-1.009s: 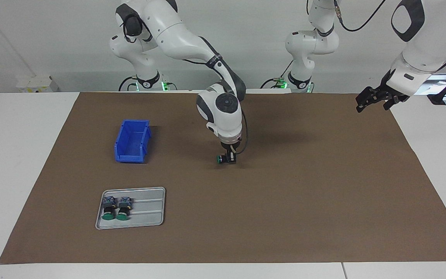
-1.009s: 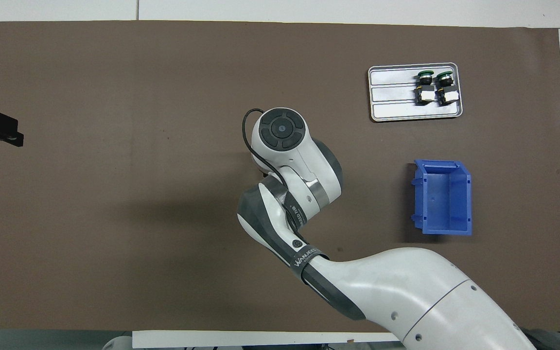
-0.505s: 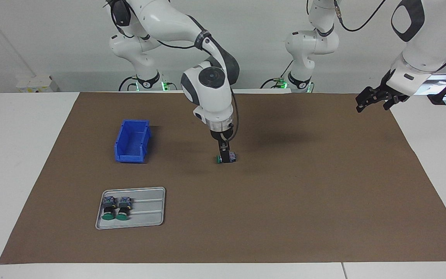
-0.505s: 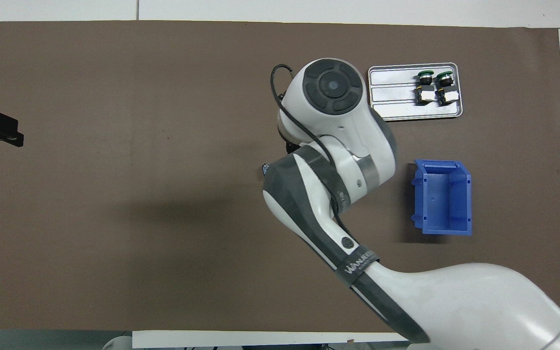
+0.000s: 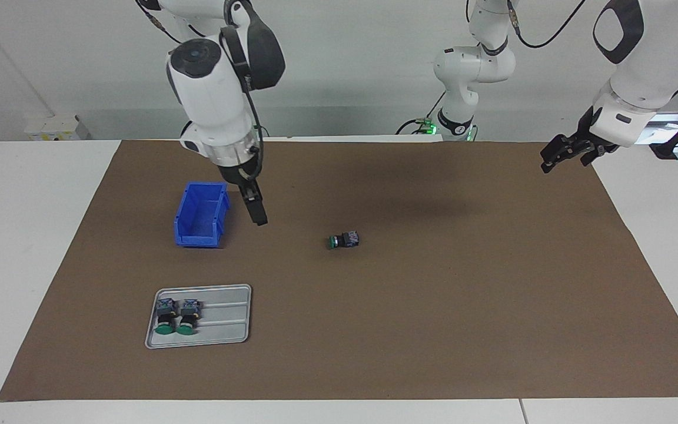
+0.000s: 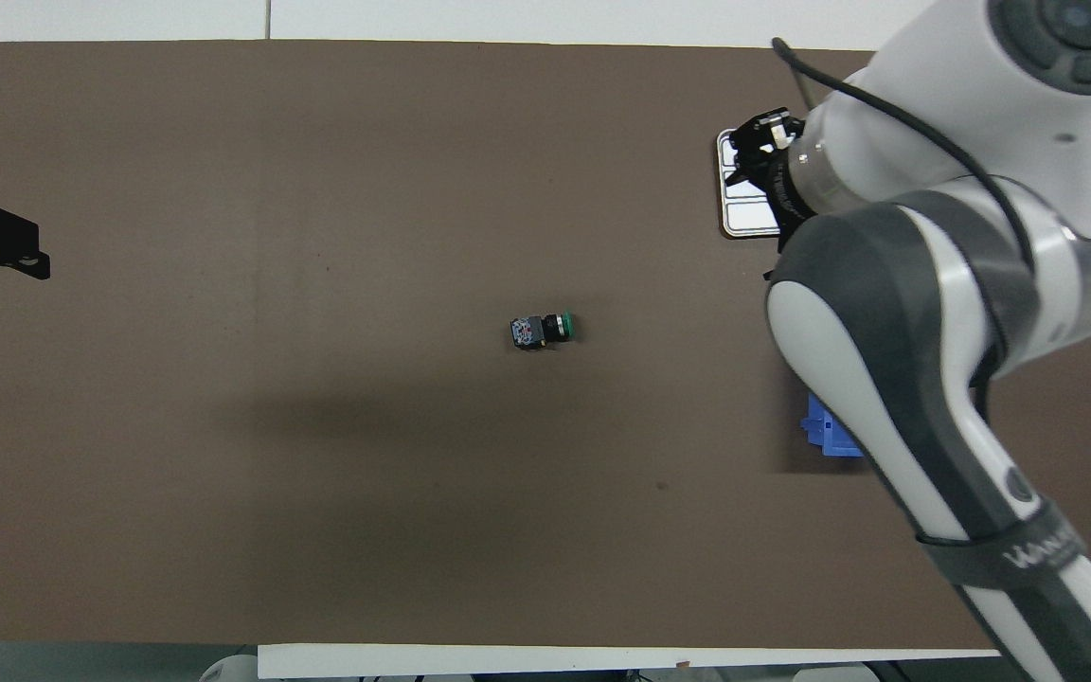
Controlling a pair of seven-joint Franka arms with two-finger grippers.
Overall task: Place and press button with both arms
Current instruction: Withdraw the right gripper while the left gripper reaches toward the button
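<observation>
The button lies on its side in the middle of the brown mat, green cap toward the right arm's end, with nothing touching it. My right gripper hangs raised and open, holding nothing, near the grey tray. In the overhead view it covers the edge of the tray. My left gripper waits open and empty in the air over the mat's edge at the left arm's end.
A grey tray farther from the robots than the bin holds two more green-capped buttons. In the overhead view the right arm hides most of the tray and the bin. The bases of my two arms stand at the robots' end.
The right gripper opened and left the button on the mat. It then rose and swung away toward the grey tray. The left arm barely moved.
</observation>
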